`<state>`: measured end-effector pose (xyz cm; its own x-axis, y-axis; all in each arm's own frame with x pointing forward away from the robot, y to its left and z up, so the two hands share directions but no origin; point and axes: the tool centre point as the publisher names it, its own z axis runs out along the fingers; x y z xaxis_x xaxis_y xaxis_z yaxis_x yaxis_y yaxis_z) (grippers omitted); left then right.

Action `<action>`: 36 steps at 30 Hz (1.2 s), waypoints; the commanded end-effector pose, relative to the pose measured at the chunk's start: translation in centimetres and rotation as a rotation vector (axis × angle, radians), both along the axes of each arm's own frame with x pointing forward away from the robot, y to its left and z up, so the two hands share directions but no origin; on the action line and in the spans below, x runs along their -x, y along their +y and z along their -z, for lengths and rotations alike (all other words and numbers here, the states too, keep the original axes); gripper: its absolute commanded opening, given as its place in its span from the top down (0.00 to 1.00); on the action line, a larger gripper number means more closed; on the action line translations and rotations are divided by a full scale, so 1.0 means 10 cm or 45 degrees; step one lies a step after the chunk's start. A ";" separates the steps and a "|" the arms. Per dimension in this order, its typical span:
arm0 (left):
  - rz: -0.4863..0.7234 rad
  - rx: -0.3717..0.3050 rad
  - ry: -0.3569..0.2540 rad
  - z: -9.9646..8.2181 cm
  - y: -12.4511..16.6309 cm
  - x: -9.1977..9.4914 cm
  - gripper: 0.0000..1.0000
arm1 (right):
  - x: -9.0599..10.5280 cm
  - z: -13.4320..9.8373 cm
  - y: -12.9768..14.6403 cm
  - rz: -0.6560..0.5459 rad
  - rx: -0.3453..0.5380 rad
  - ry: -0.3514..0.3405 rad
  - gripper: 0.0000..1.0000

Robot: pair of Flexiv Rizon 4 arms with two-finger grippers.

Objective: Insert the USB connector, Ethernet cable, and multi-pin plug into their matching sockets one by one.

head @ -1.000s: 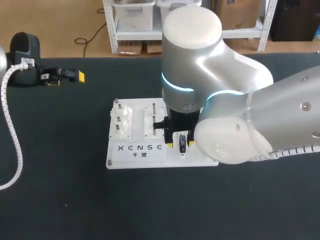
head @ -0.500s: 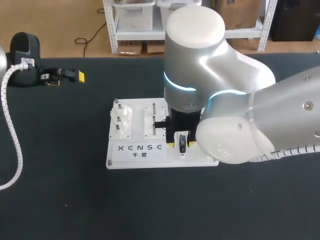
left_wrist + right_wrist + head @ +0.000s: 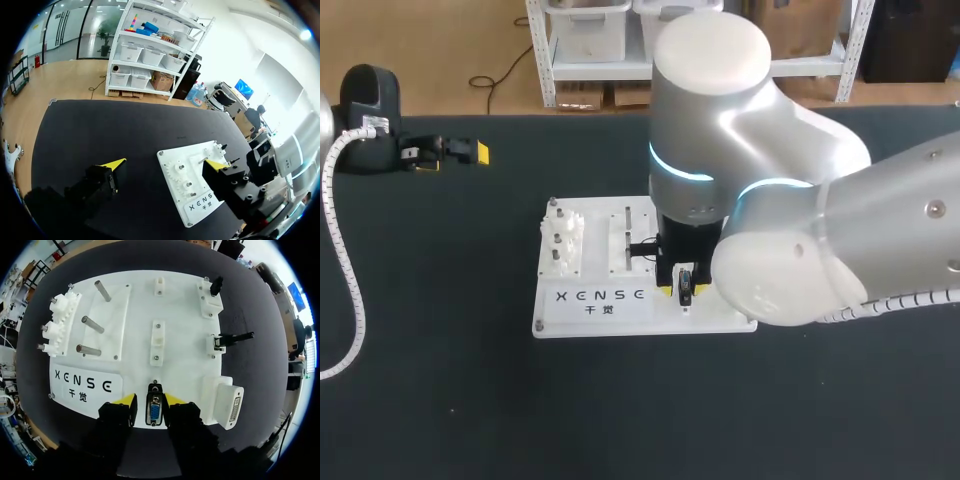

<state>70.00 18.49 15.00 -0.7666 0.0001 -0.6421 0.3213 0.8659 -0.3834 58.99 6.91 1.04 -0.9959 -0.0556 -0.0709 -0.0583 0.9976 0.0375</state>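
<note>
In the right wrist view the white board (image 3: pixel 165 305) lies below my right gripper (image 3: pixel 149 400). A blue multi-pin plug (image 3: pixel 154 413) in a black housing stands at the board's near edge, between the yellow fingertips (image 3: pixel 125 400). The fingers flank it closely, and a thin gap still shows on one side. A white multi-pin block (image 3: pixel 227 402) sits beside it. Further along that side a thin black connector (image 3: pixel 235 337) and a small black plug (image 3: pixel 216 286) sit in white mounts. In the head view my right gripper (image 3: pixel 684 290) points down over the board (image 3: pixel 590 318). My left gripper (image 3: pixel 165 164) is open and empty.
White gears (image 3: pixel 55 322) and three metal pegs (image 3: pixel 92 324) occupy the board's other half. In the head view my left gripper (image 3: pixel 450 152) rests at the table's far left, well away from the board. Dark table surface surrounds the board on all sides.
The right gripper's fingers have drawn closer together around the blue plug, and the right arm has shifted slightly. The left arm has not moved.
</note>
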 end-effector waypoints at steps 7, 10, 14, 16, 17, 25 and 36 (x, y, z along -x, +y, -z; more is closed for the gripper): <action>0.000 0.000 0.000 0.00 0.00 0.00 0.00 | -0.01 0.01 -0.02 0.004 -0.005 0.004 0.80; 0.000 0.000 0.000 0.00 0.00 0.00 0.00 | -0.01 0.01 -0.03 0.005 -0.007 0.003 0.82; 0.000 0.000 0.000 0.00 0.00 0.00 0.00 | 0.00 0.01 -0.04 0.008 -0.013 0.001 1.00; 0.000 0.000 0.000 0.00 0.00 0.00 0.00 | 0.00 0.00 -0.04 0.005 -0.019 -0.003 1.00; 0.000 0.000 0.000 0.00 0.00 0.00 0.00 | 0.00 -0.01 -0.04 0.004 -0.019 -0.005 1.00; 0.000 0.000 0.000 0.00 0.00 0.00 0.00 | 0.00 -0.12 -0.06 0.002 -0.018 -0.041 1.00; 0.000 0.000 0.000 0.00 0.00 0.00 0.00 | -0.04 -0.24 -0.10 -0.008 0.008 -0.060 1.00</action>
